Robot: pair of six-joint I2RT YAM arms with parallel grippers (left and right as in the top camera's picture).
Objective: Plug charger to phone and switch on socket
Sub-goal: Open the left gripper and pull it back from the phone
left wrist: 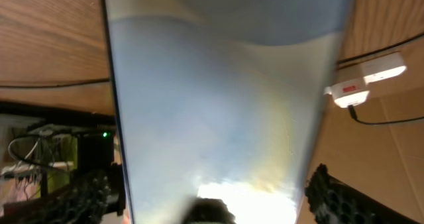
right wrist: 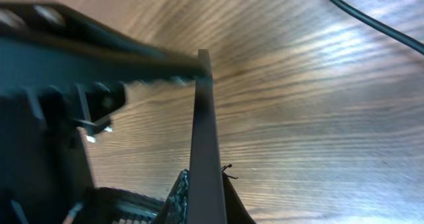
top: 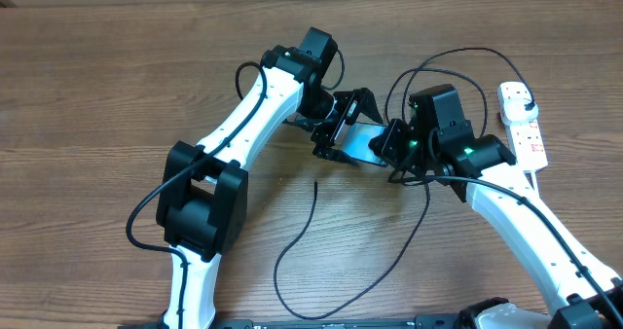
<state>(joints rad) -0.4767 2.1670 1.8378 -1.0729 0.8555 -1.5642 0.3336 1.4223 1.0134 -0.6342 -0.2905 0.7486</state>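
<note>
Charger [top: 311,204] is lying slack across the lower centre of the overhead view, its free connector end [top: 314,185] pointing up toward the arms, not yet mated. Above it, at frame centre, right gripper [right wrist: 204,194] is pinching the phone [top: 362,144] by its thin edge. Left gripper [left wrist: 212,201] is straddling the screen, jaws wide, holding nothing. Judgement: the phone is stiff, glassy and slippery, so grip across the black edges; the cable is light and floppy, so hold just behind the connector. Socket [top: 523,125] is sitting at upper right, black plug in.

Brown wood-grain table [top: 88,86] spans the view.
</note>
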